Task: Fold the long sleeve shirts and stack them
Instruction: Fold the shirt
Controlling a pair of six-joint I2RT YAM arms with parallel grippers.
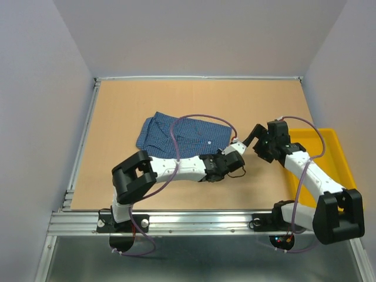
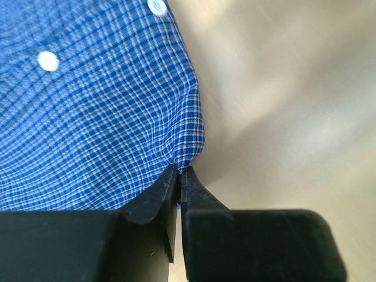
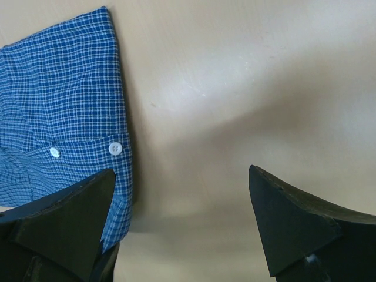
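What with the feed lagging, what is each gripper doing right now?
Left gripper: shut on the corner of the blue checked shirt.
Right gripper: open, holding nothing.

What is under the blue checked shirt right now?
Only the tan table shows around the blue checked shirt, which lies on it. Anything beneath the fabric is covered and cannot be seen. The left gripper pinches one corner.
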